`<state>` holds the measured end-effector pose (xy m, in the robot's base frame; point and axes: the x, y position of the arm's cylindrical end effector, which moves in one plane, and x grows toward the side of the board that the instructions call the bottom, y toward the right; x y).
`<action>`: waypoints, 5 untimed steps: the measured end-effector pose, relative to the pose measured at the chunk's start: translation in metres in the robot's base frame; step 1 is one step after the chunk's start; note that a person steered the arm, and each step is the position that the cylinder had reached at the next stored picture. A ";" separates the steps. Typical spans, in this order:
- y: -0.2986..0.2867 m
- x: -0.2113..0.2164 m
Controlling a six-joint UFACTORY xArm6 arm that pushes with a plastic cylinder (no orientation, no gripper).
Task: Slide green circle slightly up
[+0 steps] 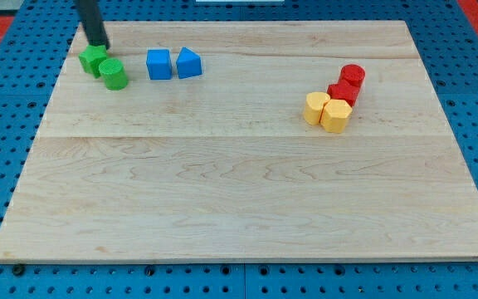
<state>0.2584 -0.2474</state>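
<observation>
My tip (99, 45) sits at twelve o'clock of a green block (92, 59), perhaps touching it; the green circle (113, 74) adjoins at four o'clock on the wooden worktop (239, 191). No fingers exist.

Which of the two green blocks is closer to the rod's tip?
The angular green block, directly below my tip. The green circle lies beyond it, toward the view's lower right.

Pale wooden board (239, 183) with visible grain, matt smooth coloured blocks, perforated blue surface (7, 124) beneath

Two green blocks, two blue (158, 64) (188, 63), clustered reds (347, 84), possibly hexagonal yellows (327, 111).
</observation>
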 end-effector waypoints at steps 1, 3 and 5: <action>-0.008 0.003; -0.056 0.035; 0.024 0.094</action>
<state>0.3524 -0.2231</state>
